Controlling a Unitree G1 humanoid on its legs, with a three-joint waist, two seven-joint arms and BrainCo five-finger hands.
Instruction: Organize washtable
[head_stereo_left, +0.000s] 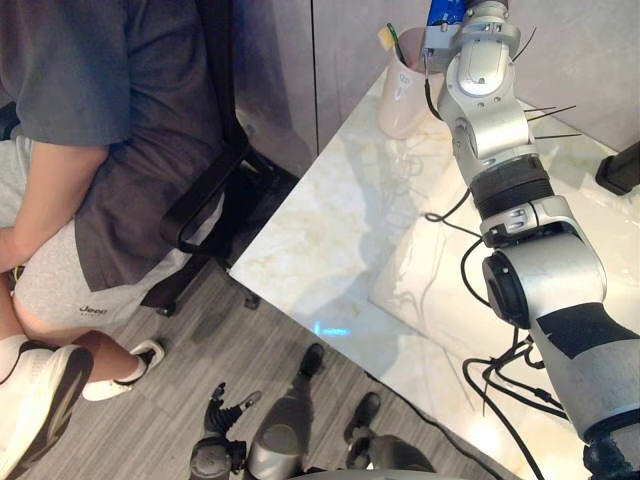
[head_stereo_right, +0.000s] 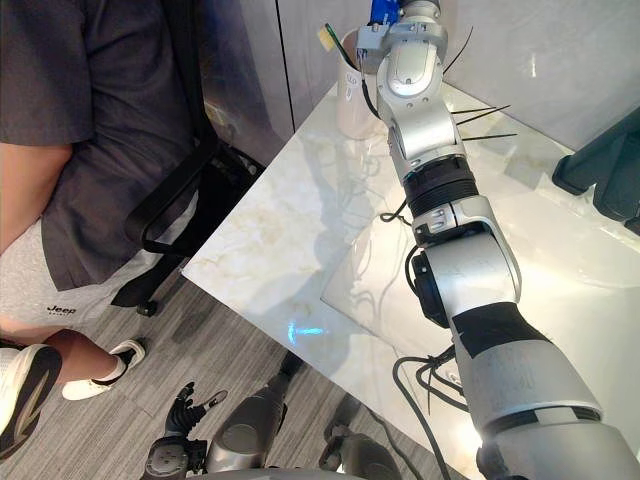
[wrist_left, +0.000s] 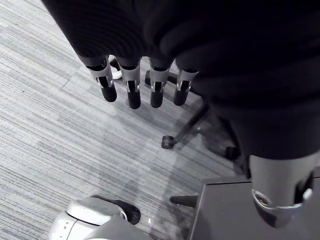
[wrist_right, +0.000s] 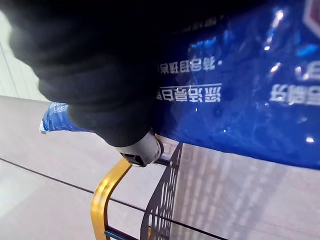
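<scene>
My right arm reaches to the far corner of the marble washtable (head_stereo_left: 330, 250). There my right hand (wrist_right: 100, 75) is shut on a shiny blue packet (wrist_right: 240, 100) with white print, which also shows at the top edge as the blue packet (head_stereo_left: 445, 12). Just beneath the packet stands a black wire basket (wrist_right: 162, 200) with a yellow handle (wrist_right: 105, 200). A pale cup (head_stereo_left: 405, 95) holding a toothbrush (head_stereo_left: 388, 38) stands at the table's corner beside the arm. My left hand (wrist_left: 130, 87) hangs open over the grey floor, low beside the table.
A person (head_stereo_left: 100, 150) sits on a black office chair (head_stereo_left: 205, 210) left of the table. A dark object (head_stereo_left: 622, 168) lies at the right edge. Thin black sticks (head_stereo_left: 550, 120) poke out behind my right arm. A pale raised slab (head_stereo_left: 440, 290) covers the table's near part.
</scene>
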